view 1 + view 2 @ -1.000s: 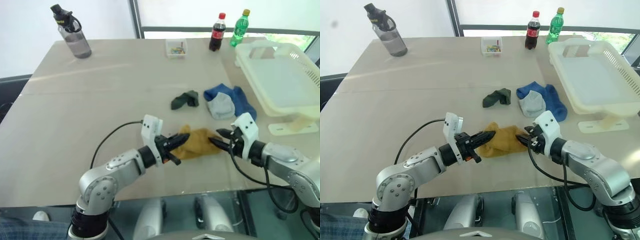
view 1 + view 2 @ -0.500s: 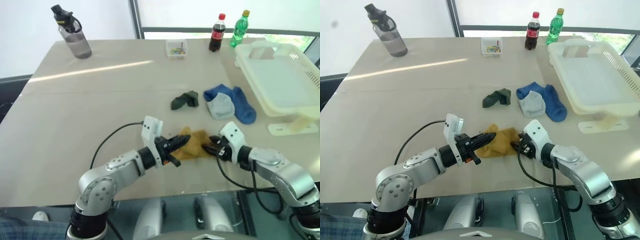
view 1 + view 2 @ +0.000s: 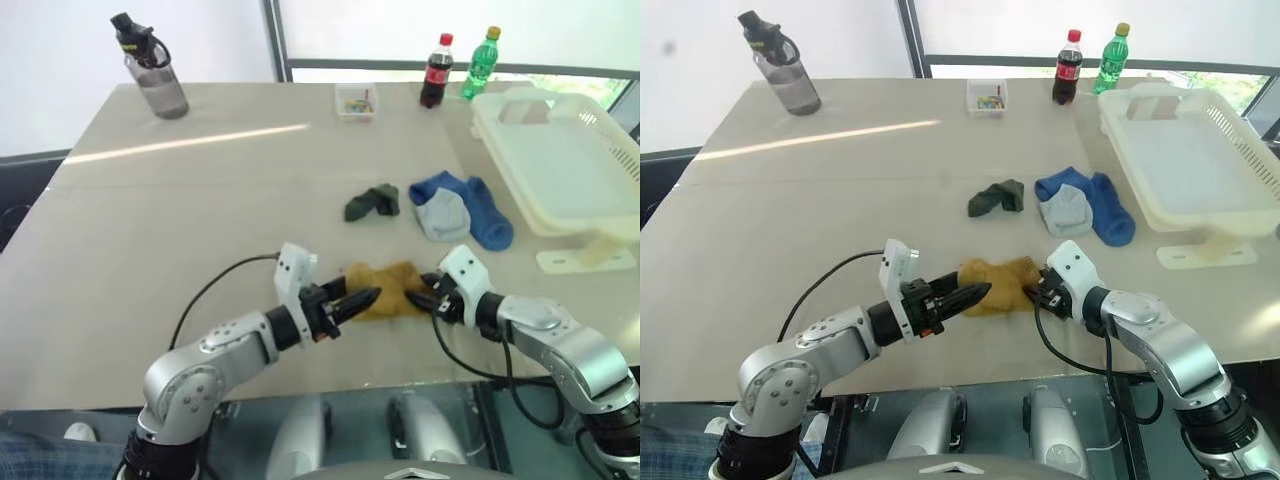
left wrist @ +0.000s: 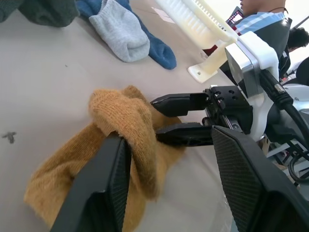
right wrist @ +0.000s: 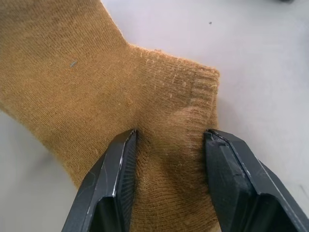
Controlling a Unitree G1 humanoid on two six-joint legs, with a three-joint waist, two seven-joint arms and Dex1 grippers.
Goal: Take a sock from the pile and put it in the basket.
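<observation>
Lower centre: right gripper (image 3: 1038,296) straddled the sock (image 3: 998,284), unclenched; left gripper (image 3: 975,293) spread. Best closed firmly before lifting.

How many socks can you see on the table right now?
4, though folds may hide more. The yellow sock lies nearest, between the two claws. The dark green sock sits farther back. The grey sock lies on the blue sock, beside the basket.
</observation>
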